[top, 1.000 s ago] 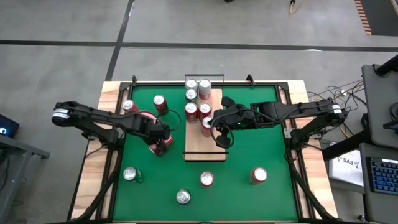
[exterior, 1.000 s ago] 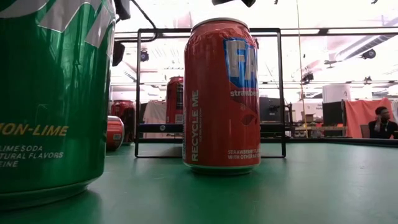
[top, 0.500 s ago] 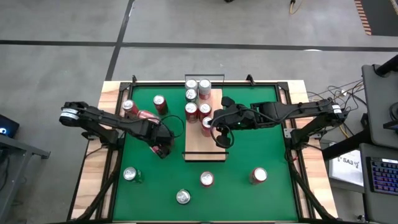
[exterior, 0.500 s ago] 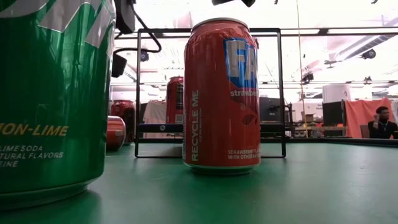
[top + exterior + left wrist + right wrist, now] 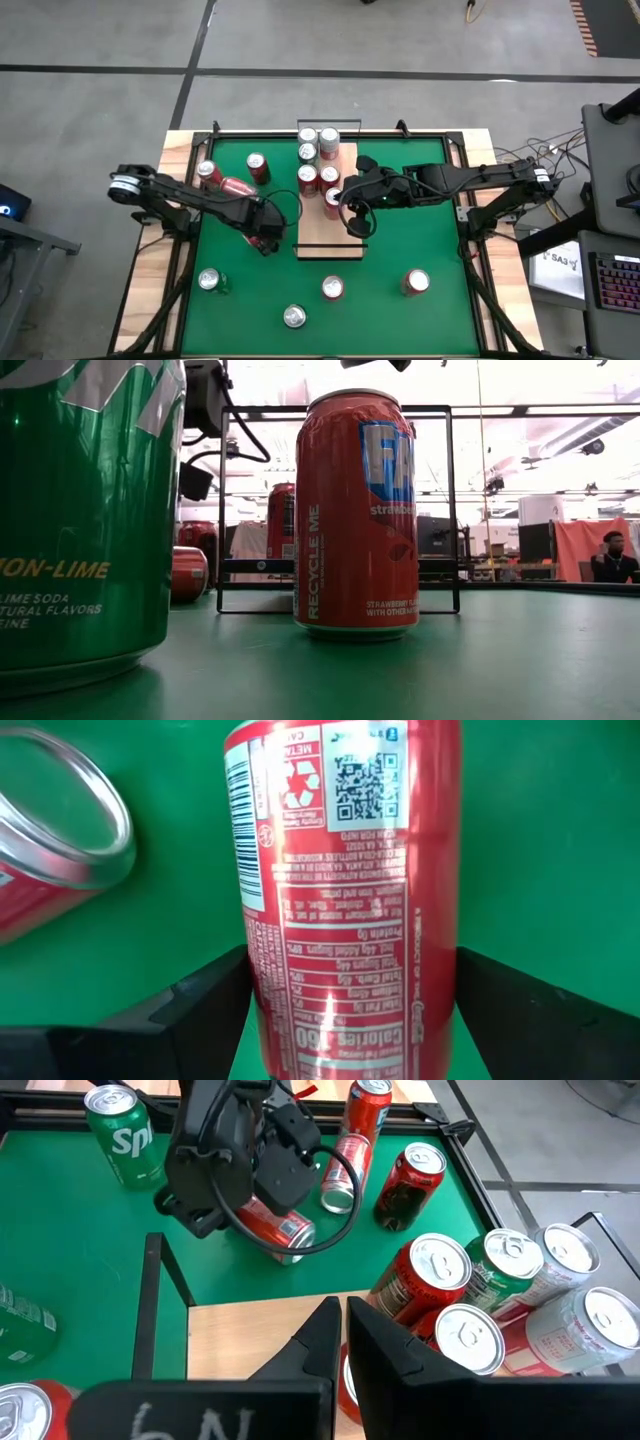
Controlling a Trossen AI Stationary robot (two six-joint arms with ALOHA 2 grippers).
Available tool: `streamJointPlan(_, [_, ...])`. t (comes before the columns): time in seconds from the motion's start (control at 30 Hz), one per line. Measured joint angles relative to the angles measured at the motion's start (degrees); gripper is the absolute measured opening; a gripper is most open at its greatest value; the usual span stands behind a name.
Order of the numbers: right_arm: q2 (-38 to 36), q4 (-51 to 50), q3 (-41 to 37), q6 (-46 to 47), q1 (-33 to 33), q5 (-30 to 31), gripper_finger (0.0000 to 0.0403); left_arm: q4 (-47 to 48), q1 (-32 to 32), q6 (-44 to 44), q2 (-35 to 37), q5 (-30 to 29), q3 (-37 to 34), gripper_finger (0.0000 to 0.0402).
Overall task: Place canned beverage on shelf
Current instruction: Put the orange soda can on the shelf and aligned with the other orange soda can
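The left end effector (image 5: 264, 240) straddles a red can (image 5: 350, 890) lying on its side on the green mat (image 5: 400, 240), its fingers (image 5: 190, 1005) flanking the can; whether they press it cannot be told. This can lies just left of the shelf (image 5: 322, 238). The right end effector (image 5: 351, 222) is clenched empty over the shelf, beside upright cans (image 5: 318, 160) clustered at the shelf's far end.

I see red aluminium cans (image 5: 330, 288), green soda cans (image 5: 209, 281), a green mat (image 5: 400, 235), pale wood-grain shelf board (image 5: 320, 232), black rails (image 5: 331, 252).
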State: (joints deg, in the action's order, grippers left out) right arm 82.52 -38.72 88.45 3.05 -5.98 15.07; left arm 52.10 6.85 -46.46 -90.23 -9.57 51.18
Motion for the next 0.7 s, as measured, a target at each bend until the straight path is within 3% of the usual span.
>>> streamJointPlan(0.47, [0.02,0.00,-0.11,-0.07,0.00,0.00,0.0013,0.25,0.87,0.01,0.96,-0.98,-0.16,0.0270])
streamJointPlan(0.7, [0.07,0.02,-0.14,-0.12,0.00,0.00,0.0013,8.23,1.03,0.99,5.49,-0.93,3.21,0.0270])
